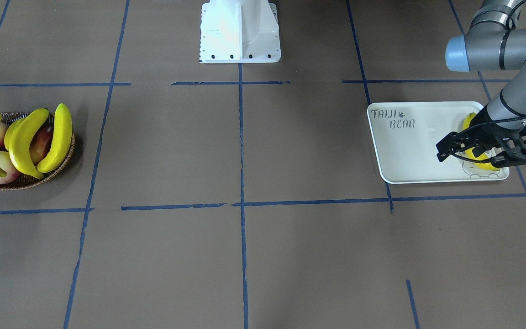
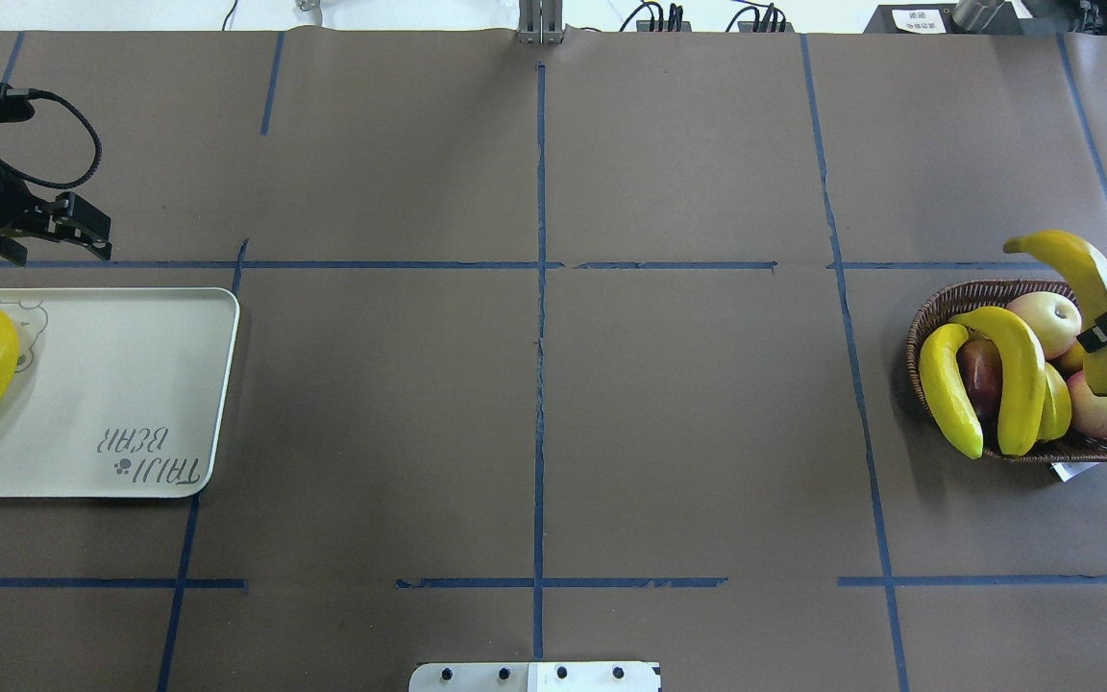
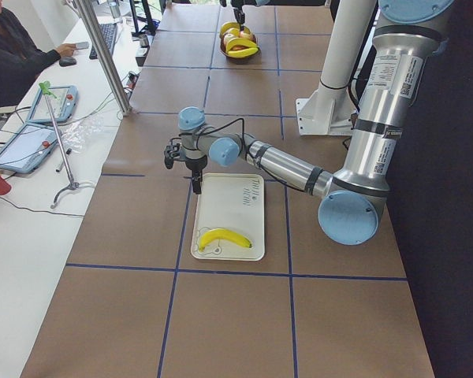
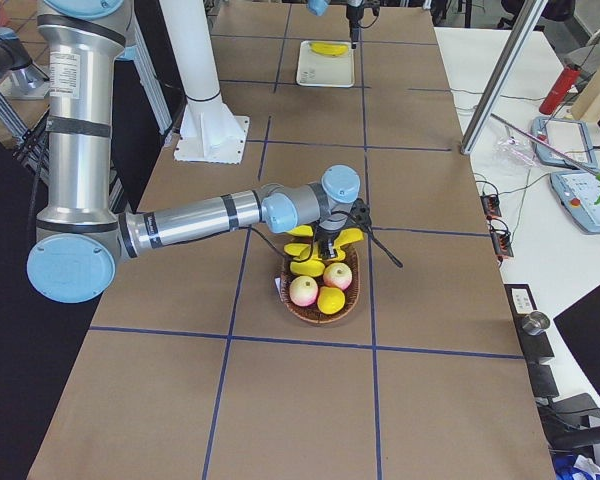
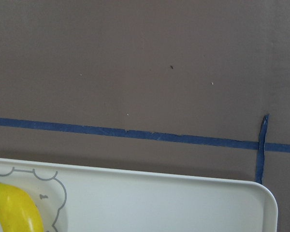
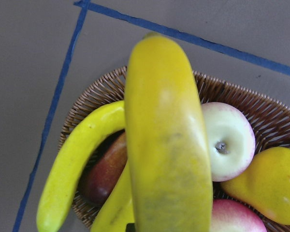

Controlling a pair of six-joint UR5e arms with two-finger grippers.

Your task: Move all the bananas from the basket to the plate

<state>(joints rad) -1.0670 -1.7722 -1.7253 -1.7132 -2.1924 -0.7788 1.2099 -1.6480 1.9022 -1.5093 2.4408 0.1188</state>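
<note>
Brown paper-covered table (image 2: 688, 432), blue tape grid (image 2: 540, 384); white side bench (image 3: 31, 260), tablets (image 3: 24, 147), seated operator (image 3: 8, 55).

Bright, even light with soft shadows; the close banana (image 6: 166, 145) looks blurred.

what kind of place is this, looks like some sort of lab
Most likely a robotics lab: two grey jointed robot arms working over a brown paper-covered table gridded with blue tape lines, and a seated person beside tablet-like control pendants.
</note>
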